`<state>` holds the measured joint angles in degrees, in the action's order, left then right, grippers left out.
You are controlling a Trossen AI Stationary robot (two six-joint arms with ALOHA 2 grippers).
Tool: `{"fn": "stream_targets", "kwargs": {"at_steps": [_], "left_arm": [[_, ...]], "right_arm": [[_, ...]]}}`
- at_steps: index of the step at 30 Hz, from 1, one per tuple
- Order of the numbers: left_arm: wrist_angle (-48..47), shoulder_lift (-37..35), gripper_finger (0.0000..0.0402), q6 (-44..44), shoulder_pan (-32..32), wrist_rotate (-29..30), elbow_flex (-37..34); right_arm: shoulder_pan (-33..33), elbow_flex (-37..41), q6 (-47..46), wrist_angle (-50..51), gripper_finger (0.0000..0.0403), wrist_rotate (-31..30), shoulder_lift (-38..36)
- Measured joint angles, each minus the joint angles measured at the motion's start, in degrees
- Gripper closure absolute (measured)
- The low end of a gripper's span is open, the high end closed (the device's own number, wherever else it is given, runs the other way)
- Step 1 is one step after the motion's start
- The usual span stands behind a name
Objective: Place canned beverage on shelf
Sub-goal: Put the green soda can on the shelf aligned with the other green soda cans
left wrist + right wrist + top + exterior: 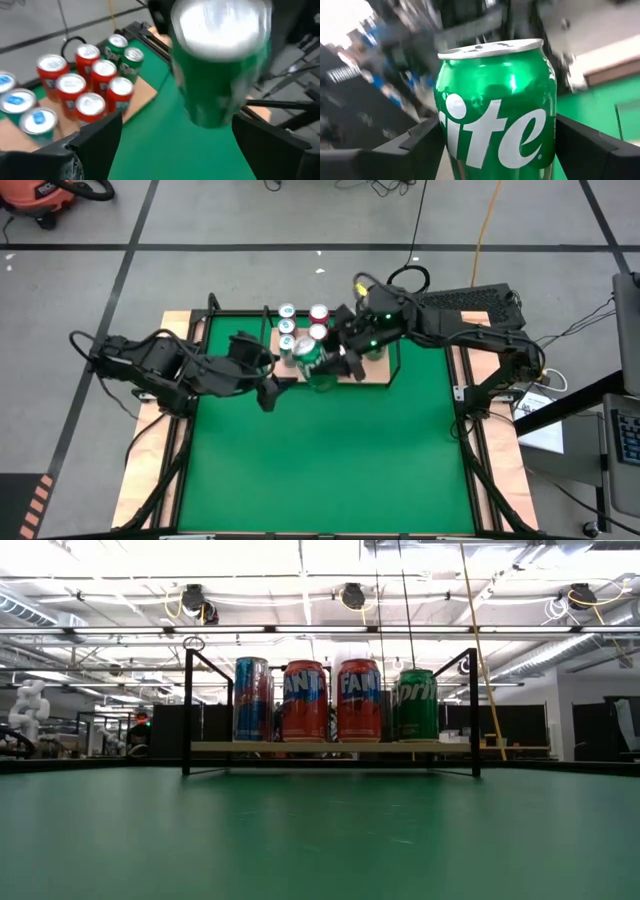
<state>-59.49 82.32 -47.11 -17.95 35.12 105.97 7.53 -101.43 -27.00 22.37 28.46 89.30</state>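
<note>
Green Sprite can (496,107) sits clamped between my right gripper (495,145) fingers, carried just above the front edge of the shelf (375,377), where Fanta and Sprite cans (359,700) already stand in rows. My left gripper (175,145), fingers spread wide and empty, hangs just beside it over the green mat (330,450). Placement is underway, I judge; next comes handing it over to my left gripper.

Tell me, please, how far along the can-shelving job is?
Mostly done: several cans already stand on the shelf, among them two Fanta cans. In hand: the right claw grips a green Sprite can over the shelf's front edge, while the left claw is open beside it. Left: hand it to the left claw, set it down and release.
</note>
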Motion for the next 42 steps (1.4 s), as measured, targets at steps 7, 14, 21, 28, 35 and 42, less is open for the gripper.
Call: {"fn": "stream_targets", "kwargs": {"at_steps": [7, 14, 21, 28, 35, 42], "left_arm": [[4.7, 1.1, 0.0026, -0.5, -3.9, 2.1, 0.0], [11.5, 2.0, 0.0026, 4.5, -7.6, 13.2, -0.1], [13.1, 2.3, 0.0026, 5.4, -5.7, 11.3, -0.1], [19.3, 2.9, 0.0028, 12.5, -1.8, 3.4, -0.1], [21.8, 3.5, 0.0075, 14.9, 0.7, -1.3, -0.1], [21.8, 3.5, 0.0119, 14.7, 0.7, -1.4, -0.1]], "right_arm": [[-0.3, -0.1, -7.2, -12.7, 0.0100, -7.5, 0.2], [-1.7, -0.1, -9.3, -18.2, 0.0099, -10.7, 0.3], [-3.9, -0.1, -7.4, -21.1, 0.0099, -13.2, 0.3], [-5.3, -0.1, -6.4, -21.5, 0.0099, -16.4, 0.3], [-5.4, -0.1, -5.5, -22.6, 0.0099, -16.4, 0.3], [-5.4, -0.1, -5.3, -21.9, 0.0098, -16.2, 0.3]]}}
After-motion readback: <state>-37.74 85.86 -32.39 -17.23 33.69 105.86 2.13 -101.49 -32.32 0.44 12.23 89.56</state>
